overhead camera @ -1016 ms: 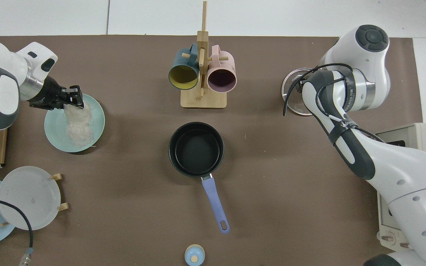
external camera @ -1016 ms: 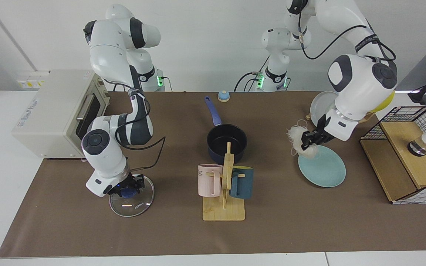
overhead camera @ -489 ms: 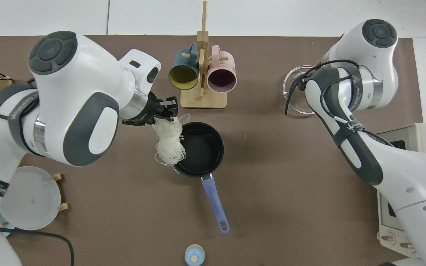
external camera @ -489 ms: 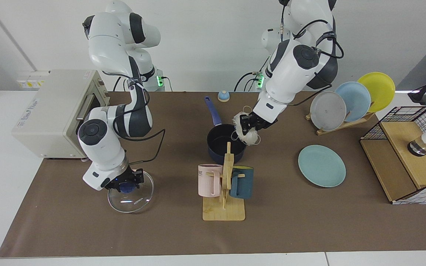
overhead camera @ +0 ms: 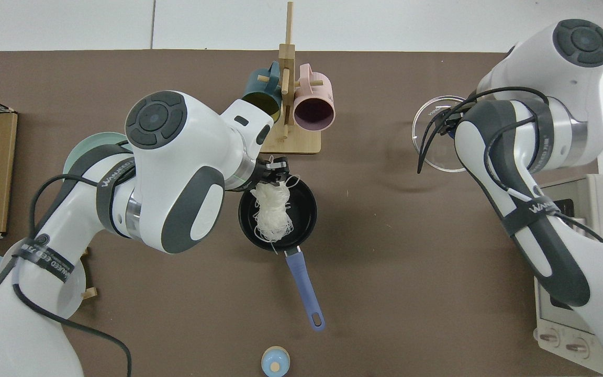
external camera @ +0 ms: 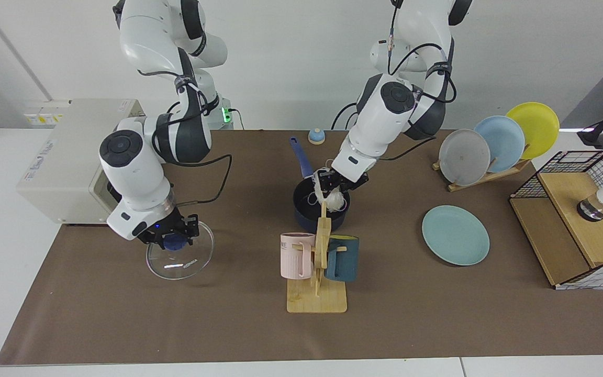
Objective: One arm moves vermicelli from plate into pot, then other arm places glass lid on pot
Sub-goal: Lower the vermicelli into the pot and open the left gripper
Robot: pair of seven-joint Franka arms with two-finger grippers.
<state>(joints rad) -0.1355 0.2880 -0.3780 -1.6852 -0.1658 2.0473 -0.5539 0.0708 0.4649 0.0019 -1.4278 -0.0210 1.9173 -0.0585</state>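
The left gripper [external camera: 341,181] is over the pot [external camera: 304,212], and it is pinching the top of the vermicelli [external camera: 335,199]. From above, the white noodles [overhead camera: 271,211] hang down from the gripper [overhead camera: 275,167] into the black inside of the pot [overhead camera: 305,213], with a few loose strands curling over its edge. The pot sits in the middle of the brown bench [external camera: 437,314], and its long blue handle [overhead camera: 304,288] points away from the mug rack [external camera: 318,262]. The green plate [external camera: 456,234] lies flat on the bench with nothing on it, well apart from the pot. On the other side, the right gripper [external camera: 171,238] is closed on the blue knob of the glass lid [external camera: 189,259]. The lid is tilted and held up off the bench, with a shadow under it. From above, the glass lid [overhead camera: 435,152] peeks out from under the right arm [overhead camera: 521,209], far from the pot.
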